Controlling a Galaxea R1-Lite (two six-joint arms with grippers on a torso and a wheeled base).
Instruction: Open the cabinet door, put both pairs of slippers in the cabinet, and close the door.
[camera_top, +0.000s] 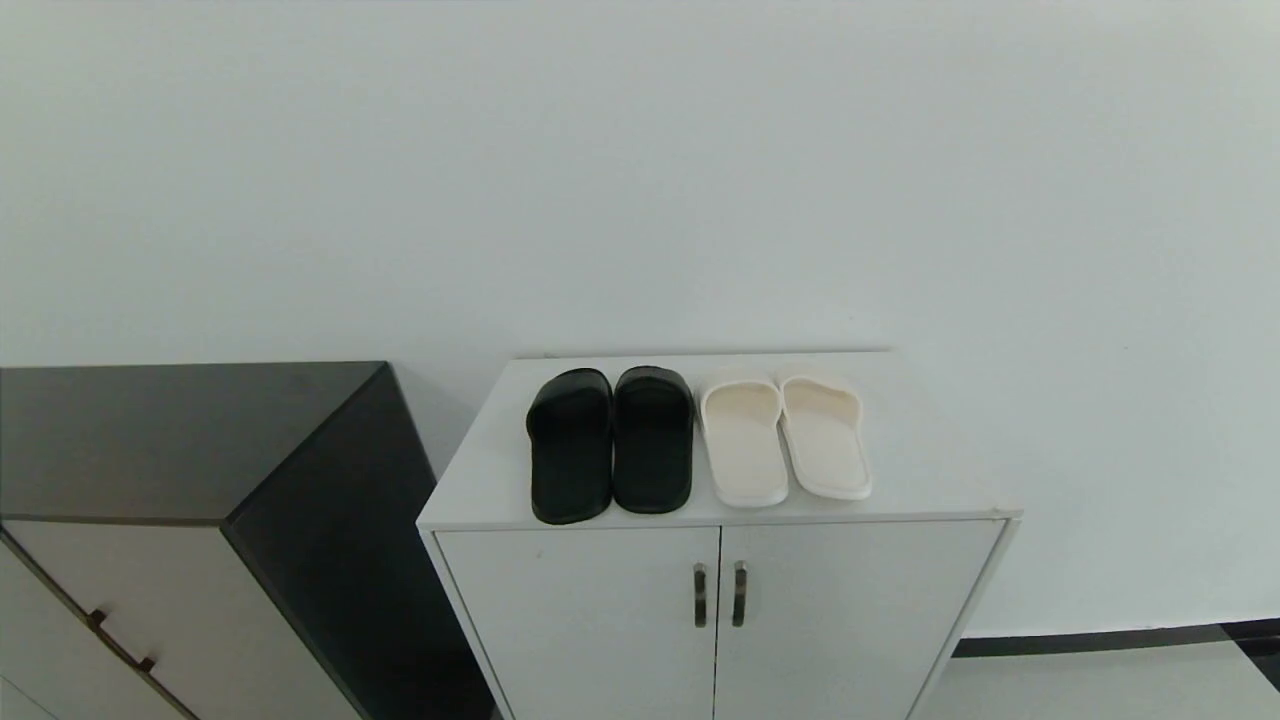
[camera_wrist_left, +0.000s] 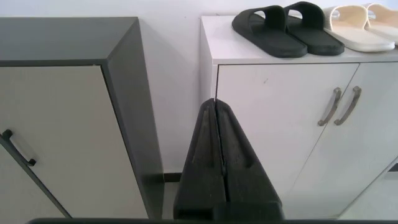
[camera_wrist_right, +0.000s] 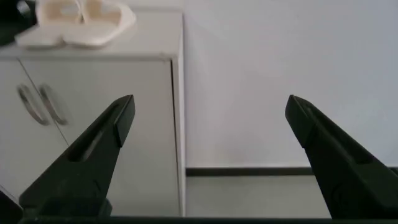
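Observation:
A white two-door cabinet (camera_top: 850, 610) stands against the wall, both doors closed, with two metal handles (camera_top: 719, 594) at the centre seam. On its top lie a black pair of slippers (camera_top: 610, 443) on the left and a cream pair of slippers (camera_top: 785, 436) on the right, side by side. My left gripper (camera_wrist_left: 215, 102) is shut, held low in front of the cabinet's left door (camera_wrist_left: 280, 118). My right gripper (camera_wrist_right: 210, 109) is open with nothing between its fingers, off the cabinet's right corner (camera_wrist_right: 177, 93). The cream slippers (camera_wrist_right: 78, 22) sit on the top there.
A dark cabinet (camera_top: 190, 480) with pale drawer fronts stands just left of the white one, a narrow gap between them. A plain white wall (camera_top: 640, 170) runs behind both. Pale floor (camera_top: 1100, 685) lies to the right of the white cabinet.

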